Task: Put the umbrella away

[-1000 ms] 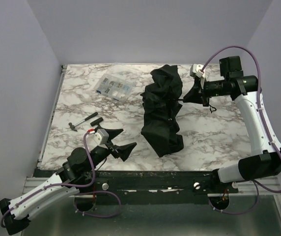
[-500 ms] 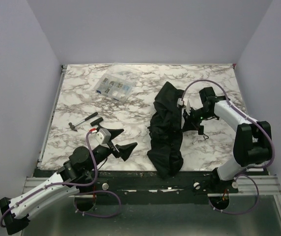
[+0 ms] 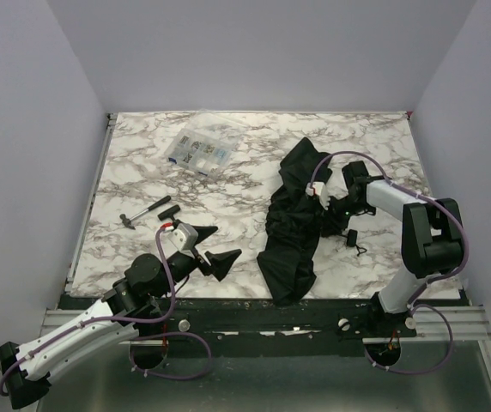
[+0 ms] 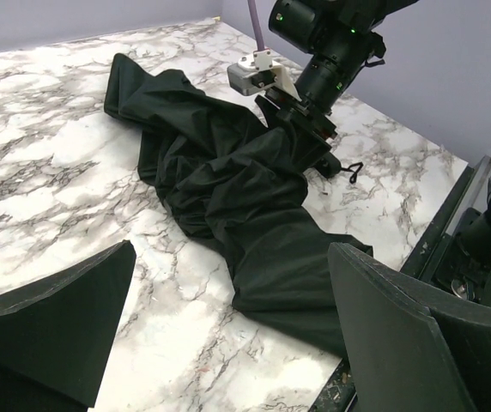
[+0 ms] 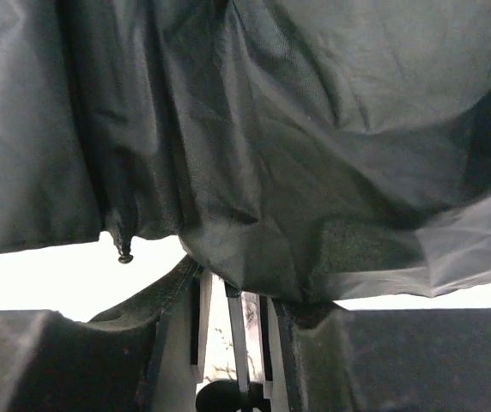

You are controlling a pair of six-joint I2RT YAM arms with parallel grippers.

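1. Nearest me, the left gripper (image 3: 226,240) hovers over the near-left part of the marble table (image 3: 134,176). Its jaws are spread wide and hold nothing.
2. The umbrella (image 3: 288,232) lies on the table right of centre as a long, crumpled heap of dark fabric. Its near end reaches the table's near edge and the rest runs away toward the far right.
3. The right gripper (image 3: 317,209) is pushed in against the umbrella's right side, about halfway along it. In the right wrist view its 2 fingers (image 5: 57,360) stand partly apart. A thin shaft (image 5: 235,330) runs through the gap and does not appear to touch either one, and fabric hangs across the view above them.
4. Just right of that gripper, the small black handle (image 3: 351,239) rests on the marble with its wrist loop (image 3: 361,251) trailing beside it.
5. Further left, a small black-handled tool (image 3: 147,210) lies apart from the umbrella.
6. Farthest back sits a clear compartment box (image 3: 196,153), well apart from both grippers.
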